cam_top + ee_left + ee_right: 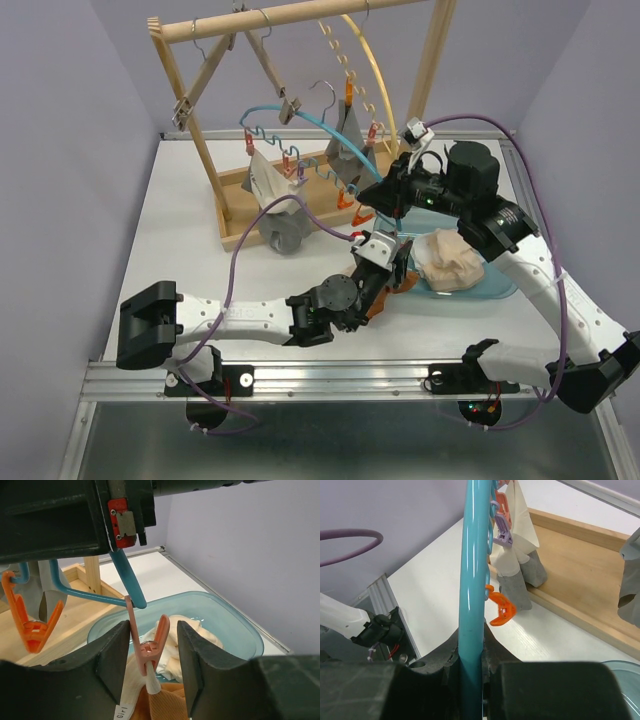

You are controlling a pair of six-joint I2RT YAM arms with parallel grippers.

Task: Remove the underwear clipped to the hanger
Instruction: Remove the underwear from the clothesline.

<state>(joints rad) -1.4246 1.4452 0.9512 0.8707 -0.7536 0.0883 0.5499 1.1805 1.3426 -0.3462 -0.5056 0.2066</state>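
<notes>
Left wrist view: left gripper (154, 652), jaws apart, straddles a salmon-pink plastic clip (159, 636) pinching limp, light white and orange-brown cloth underwear (165, 706) just beside a translucent blue plastic tub (235, 625), likely best tugged just below the clip, while the right gripper (470, 666) clamps the teal plastic hanger (472, 555).

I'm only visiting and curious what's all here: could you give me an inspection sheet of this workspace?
Surface: white table, wooden rack at back.
Job's things: white underwear clipped to teal hanger; grey underwear clipped to yellow hanger; orange-brown underwear under pink clip; beige underwear in blue tub.
Clutter: spare wooden hangers on rack.
End effectors: left end effector open around pink clip; right end effector shut on teal hanger.
Cables: purple cables run along both arms.
Surroundings: lilac walls.
</notes>
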